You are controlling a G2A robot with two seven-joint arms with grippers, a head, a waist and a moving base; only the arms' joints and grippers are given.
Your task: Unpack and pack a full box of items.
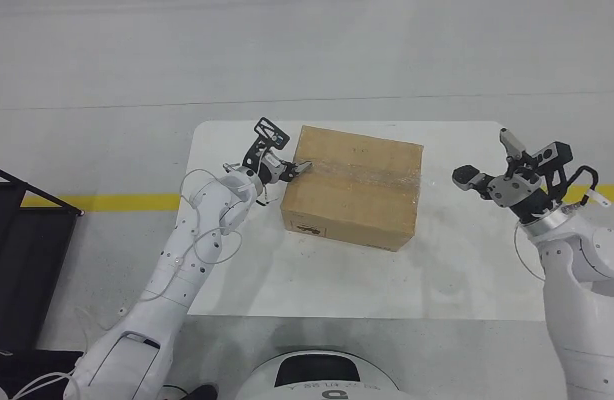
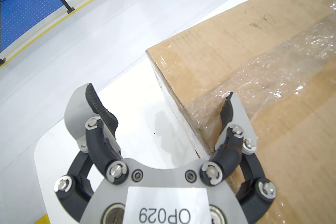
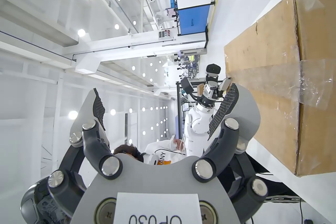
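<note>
A closed brown cardboard box (image 1: 355, 186) sealed with a strip of clear tape (image 1: 372, 172) sits in the middle of the white table (image 1: 457, 270). My left gripper (image 1: 283, 150) is open at the box's left end, one fingertip (image 2: 227, 107) touching the taped top edge (image 2: 202, 114) and the other finger (image 2: 97, 104) out over the table. My right gripper (image 1: 487, 160) is open and empty, held off to the right of the box (image 3: 283, 72), apart from it. In the left wrist view the box (image 2: 249, 51) top and its wrinkled tape (image 2: 288, 70) lie just ahead of the left gripper (image 2: 160, 101).
Bare table surface lies in front of the box and on both sides. A yellow floor line (image 1: 107, 201) runs under the table. A black rack (image 1: 17, 250) stands on the floor at the far left.
</note>
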